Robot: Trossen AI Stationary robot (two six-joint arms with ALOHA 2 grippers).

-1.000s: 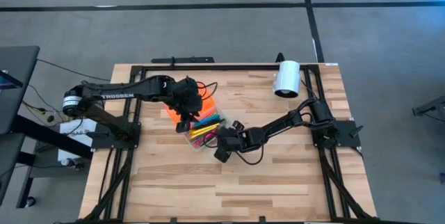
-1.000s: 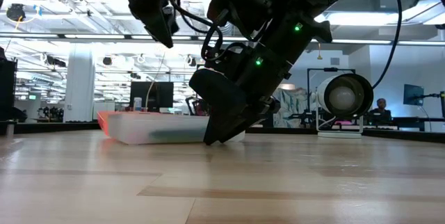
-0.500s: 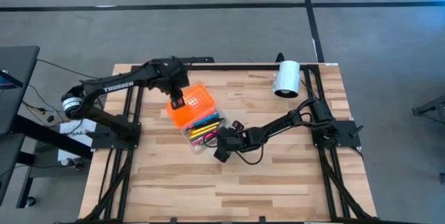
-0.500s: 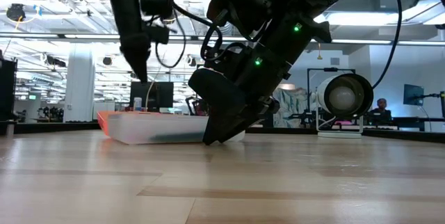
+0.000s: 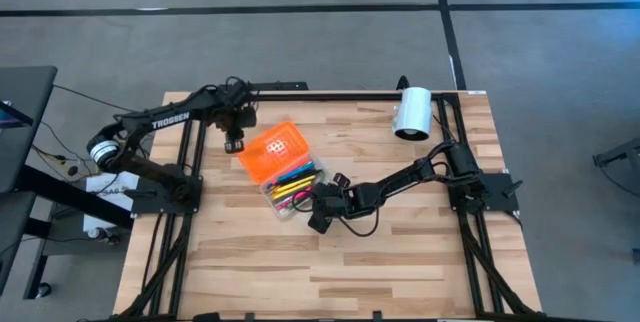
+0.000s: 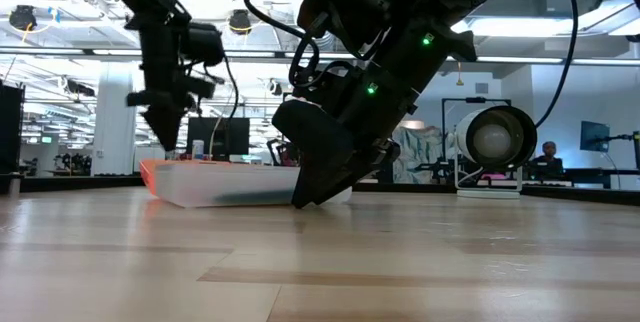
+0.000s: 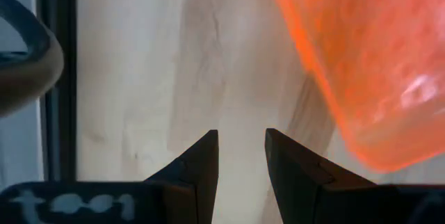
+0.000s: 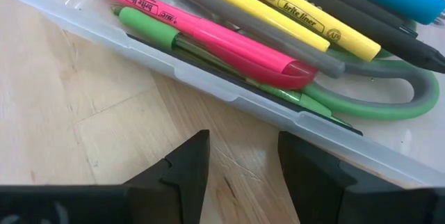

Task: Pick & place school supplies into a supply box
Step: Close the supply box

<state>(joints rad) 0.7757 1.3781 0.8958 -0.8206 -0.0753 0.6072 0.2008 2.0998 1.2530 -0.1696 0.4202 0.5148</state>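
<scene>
The supply box lies open in mid-table: its clear base (image 5: 292, 184) holds pink, yellow, blue, green and black pens (image 8: 229, 43) and the green-handled scissors (image 8: 389, 102), and its orange ribbed lid (image 5: 272, 150) lies flat beside it on the far-left side. My left gripper (image 5: 233, 144) hangs open and empty above the table, just left of the lid (image 7: 361, 57). My right gripper (image 5: 314, 208) is open and empty, tilted down at the table on the base's near-right side. Its fingertips (image 8: 198, 147) stand a little short of the clear wall (image 8: 208, 85).
A white cylinder (image 5: 411, 112) lies at the table's far right corner. The black frame rails (image 5: 190, 162) run along the table's left and right edges. Bare wood (image 5: 330, 272) spreads over the near half of the table.
My left gripper has gone from over the box toward the table's far left corner, off the orange lid. The lid, partly hidden under it before, now shows whole and lies open and flat. My right arm has kept still.
</scene>
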